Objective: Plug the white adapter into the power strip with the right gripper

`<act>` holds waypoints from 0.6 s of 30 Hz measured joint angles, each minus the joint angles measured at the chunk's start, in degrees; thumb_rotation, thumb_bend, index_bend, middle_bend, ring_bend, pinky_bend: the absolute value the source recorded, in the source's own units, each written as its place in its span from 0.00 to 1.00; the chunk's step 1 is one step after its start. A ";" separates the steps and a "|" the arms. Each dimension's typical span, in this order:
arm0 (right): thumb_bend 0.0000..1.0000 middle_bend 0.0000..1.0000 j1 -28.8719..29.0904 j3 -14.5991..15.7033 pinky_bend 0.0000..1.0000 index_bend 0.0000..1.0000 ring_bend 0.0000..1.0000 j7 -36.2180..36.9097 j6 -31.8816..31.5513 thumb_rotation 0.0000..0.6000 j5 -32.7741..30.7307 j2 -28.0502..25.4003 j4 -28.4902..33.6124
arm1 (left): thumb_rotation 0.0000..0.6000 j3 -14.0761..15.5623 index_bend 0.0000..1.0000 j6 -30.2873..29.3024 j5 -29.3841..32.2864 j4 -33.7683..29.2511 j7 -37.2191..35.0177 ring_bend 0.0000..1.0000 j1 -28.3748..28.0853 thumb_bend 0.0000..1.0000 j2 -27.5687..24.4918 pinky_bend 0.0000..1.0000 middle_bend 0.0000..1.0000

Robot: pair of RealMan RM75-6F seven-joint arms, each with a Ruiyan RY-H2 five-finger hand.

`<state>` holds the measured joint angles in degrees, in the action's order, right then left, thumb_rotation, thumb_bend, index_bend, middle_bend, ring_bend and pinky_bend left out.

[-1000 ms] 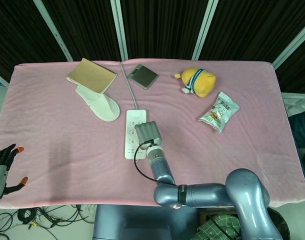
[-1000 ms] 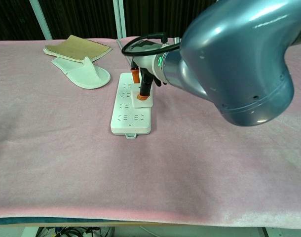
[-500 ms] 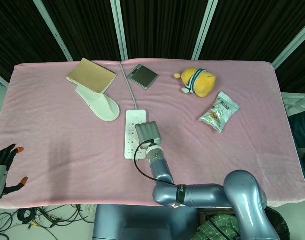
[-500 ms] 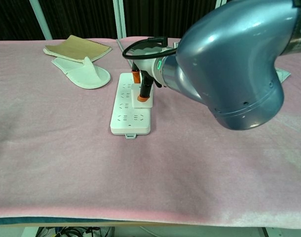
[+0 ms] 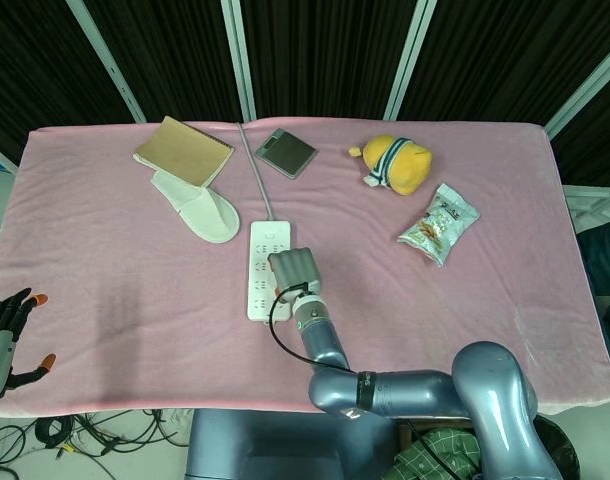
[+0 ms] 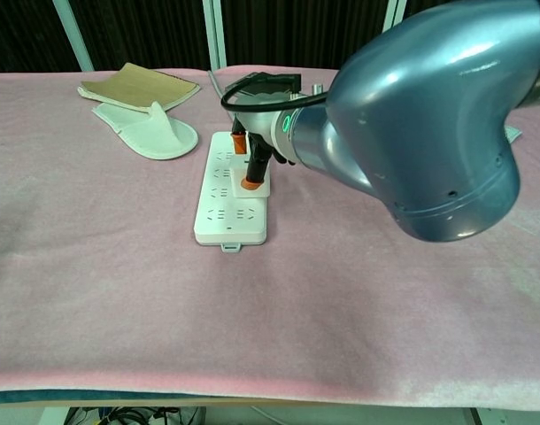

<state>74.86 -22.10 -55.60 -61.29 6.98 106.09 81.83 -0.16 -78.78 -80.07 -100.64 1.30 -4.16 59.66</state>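
The white power strip (image 5: 258, 270) (image 6: 227, 197) lies lengthwise at the middle of the pink table, its grey cable (image 5: 256, 175) running to the far edge. My right hand (image 5: 296, 268) (image 6: 258, 150) hangs over the strip's right side. Its orange-tipped fingers (image 6: 250, 181) pinch and press the white adapter (image 6: 260, 185) against the strip's middle sockets. The fingers hide the adapter's prongs, so how deep it sits cannot be told. In the head view the hand covers the adapter. My left hand (image 5: 5, 335) rests off the table's near-left corner, fingers spread and holding nothing.
A brown notebook (image 5: 183, 150) and a white slipper (image 5: 198, 208) lie at the back left. A dark wallet (image 5: 286, 152) sits behind the strip. A yellow plush toy (image 5: 395, 164) and a snack packet (image 5: 438, 224) are at the back right. My right arm (image 6: 420, 124) fills the chest view's right.
My right hand has shifted slightly left while pressing on the adapter, and the power strip has slid a little left with it. The left hand has not moved.
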 measured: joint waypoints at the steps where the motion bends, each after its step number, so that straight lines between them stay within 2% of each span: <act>1: 0.65 0.82 -0.04 0.05 0.56 1.00 0.77 0.24 0.04 1.00 0.30 0.17 -0.12 | 1.00 0.00 0.11 0.01 0.02 -0.01 -0.02 0.00 0.00 0.28 -0.01 0.00 0.01; 18: 0.65 0.82 -1.04 1.10 0.56 1.00 0.77 1.73 1.10 1.00 2.04 1.99 -2.49 | 1.00 -0.03 0.11 0.11 0.14 -0.04 0.02 0.00 -0.05 0.28 -0.02 0.00 0.01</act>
<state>73.81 -21.00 -53.88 -60.19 9.02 108.07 79.34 -0.19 -78.67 -79.93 -100.67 1.33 -4.21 59.64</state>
